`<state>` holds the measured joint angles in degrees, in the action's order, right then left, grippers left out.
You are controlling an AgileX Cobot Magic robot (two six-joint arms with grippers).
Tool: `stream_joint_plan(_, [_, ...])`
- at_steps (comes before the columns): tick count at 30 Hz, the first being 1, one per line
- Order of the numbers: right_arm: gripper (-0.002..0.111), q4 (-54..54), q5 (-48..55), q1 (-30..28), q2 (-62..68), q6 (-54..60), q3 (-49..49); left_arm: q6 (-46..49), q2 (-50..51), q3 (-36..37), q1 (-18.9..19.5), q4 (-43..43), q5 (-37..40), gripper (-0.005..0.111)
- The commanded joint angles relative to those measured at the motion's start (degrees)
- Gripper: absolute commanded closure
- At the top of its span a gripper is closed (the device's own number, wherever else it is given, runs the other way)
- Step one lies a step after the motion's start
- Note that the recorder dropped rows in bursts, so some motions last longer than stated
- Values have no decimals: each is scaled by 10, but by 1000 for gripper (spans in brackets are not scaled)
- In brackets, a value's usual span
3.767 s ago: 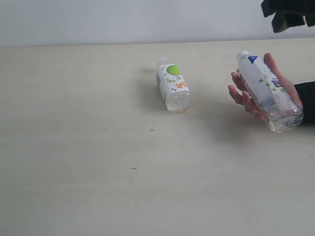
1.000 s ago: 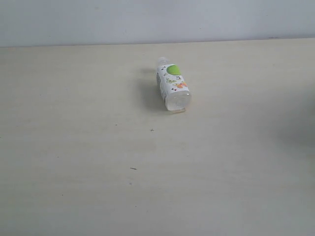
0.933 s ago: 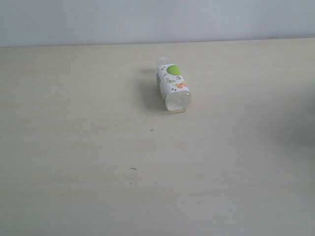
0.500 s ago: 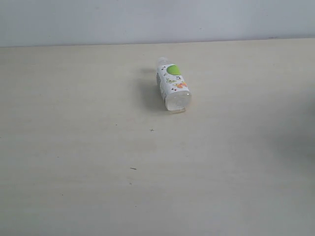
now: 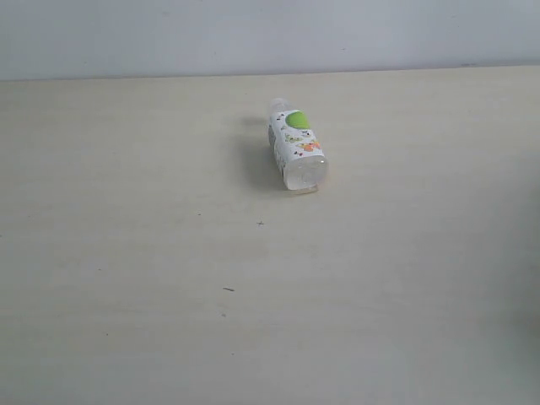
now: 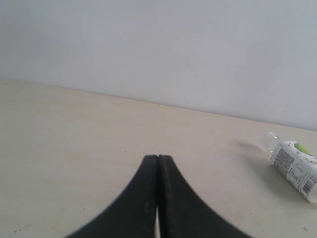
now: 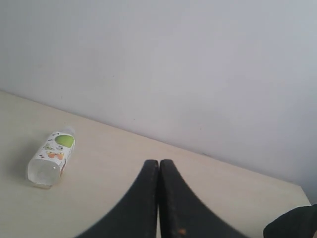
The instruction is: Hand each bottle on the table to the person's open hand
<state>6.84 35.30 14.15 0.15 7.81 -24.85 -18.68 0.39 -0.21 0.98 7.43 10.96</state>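
Gone from the bench's right edge are the person's hand and the blue-labelled bottle it held, while the green-labelled bottle (image 5: pixel 296 148) has not budged. It lies on its side on the bench (image 5: pixel 169 295), near the middle of the far edge, white cap toward that edge. Left pincer (image 6: pixel 157 159) and right pincer (image 7: pixel 159 163) are both closed on nothing, fingers pressed together.

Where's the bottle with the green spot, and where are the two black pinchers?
bottle (image 5: pixel 296 145): exterior view, on its printed label.
left gripper (image 6: pixel 158 157): left wrist view, where its closed fingertips meet.
right gripper (image 7: pixel 159 161): right wrist view, where its closed fingertips meet.
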Motion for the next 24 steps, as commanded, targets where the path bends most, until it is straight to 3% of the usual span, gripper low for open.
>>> stream_joint_plan(1, [108, 3, 14, -2, -1, -3, -4, 0, -4, 2, 1, -3, -2, 107])
stream_joint_plan(24, [108, 2, -2, -2, -1, -3, 10, 0, -4, 2, 1, -3, -2, 107])
